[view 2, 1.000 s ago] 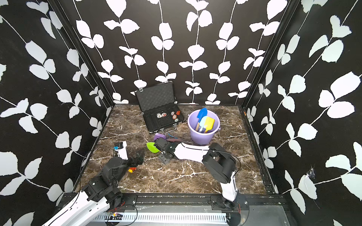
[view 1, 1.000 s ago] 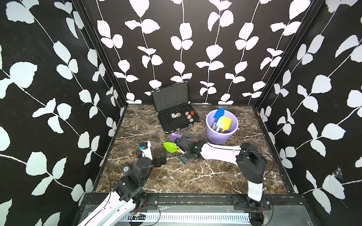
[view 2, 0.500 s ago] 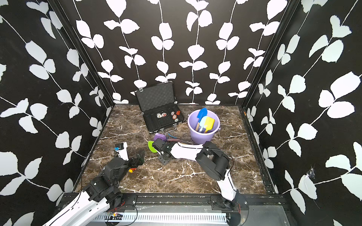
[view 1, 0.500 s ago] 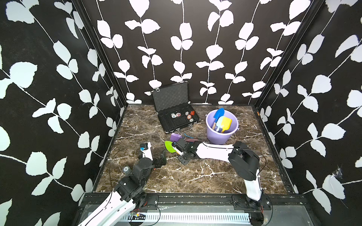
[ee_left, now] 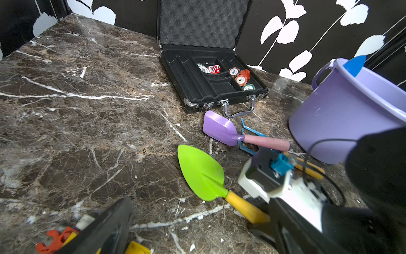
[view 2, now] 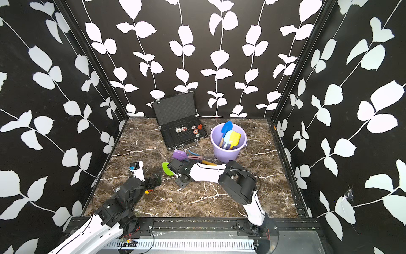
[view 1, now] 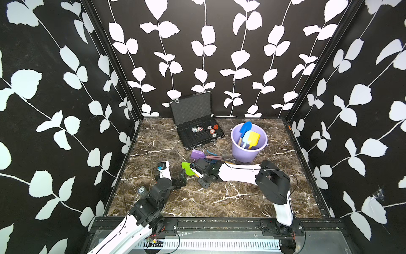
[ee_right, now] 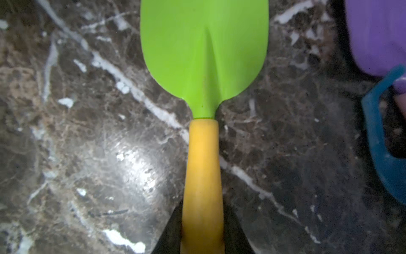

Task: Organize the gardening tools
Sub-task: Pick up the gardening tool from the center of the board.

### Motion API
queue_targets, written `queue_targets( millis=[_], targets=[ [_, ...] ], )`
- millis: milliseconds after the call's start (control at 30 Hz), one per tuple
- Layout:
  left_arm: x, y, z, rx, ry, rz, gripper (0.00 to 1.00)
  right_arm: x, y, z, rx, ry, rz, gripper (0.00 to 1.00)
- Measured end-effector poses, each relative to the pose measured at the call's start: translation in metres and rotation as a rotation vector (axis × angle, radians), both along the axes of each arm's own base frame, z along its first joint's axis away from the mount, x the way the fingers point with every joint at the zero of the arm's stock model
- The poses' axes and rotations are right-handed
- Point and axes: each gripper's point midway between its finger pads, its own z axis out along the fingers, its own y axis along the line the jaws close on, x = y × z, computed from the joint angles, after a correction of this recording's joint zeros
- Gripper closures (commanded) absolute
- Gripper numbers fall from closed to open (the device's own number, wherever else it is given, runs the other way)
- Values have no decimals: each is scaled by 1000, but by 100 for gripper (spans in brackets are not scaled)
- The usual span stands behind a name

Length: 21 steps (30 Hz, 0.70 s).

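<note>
I see my right end effector [ee_right: 202,220] clamped on the yellow handle of the lime-green plastic toy spade [ee_left: 202,173], which lies flat on the brown marble surface [view 1: 219,198], near the lilac plastic bucket [view 1: 242,154]. My left end effector [view 1: 179,182] hovers just beside the spade, fingers apart, holding nothing.

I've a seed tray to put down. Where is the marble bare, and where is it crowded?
Bare: the front of the table between the arm bases; the far-left corner beside the black case; the strip right of the purple bucket. Crowded: the middle, where green spade, purple scoop, blue rake and right gripper cluster.
</note>
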Motion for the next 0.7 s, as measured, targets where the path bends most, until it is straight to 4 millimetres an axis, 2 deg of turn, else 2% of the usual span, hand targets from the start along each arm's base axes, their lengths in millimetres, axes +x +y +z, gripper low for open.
queue_targets(
  millis=[167,300,567,700],
  targets=[
    [0,0,0,-3,2,3,1,-10,-26,4,-7,-32,-32,100],
    [0,-1,-1,-4,6,-3,1,-11,-42,16,29,-82,-67,100],
    [-2,-16,-17,26,82,-76,2,-14,-61,44,165,-171,-114,100],
    [0,-31,-25,44,140,-138,10,-19,-63,54,220,-197,-108,100]
  ],
)
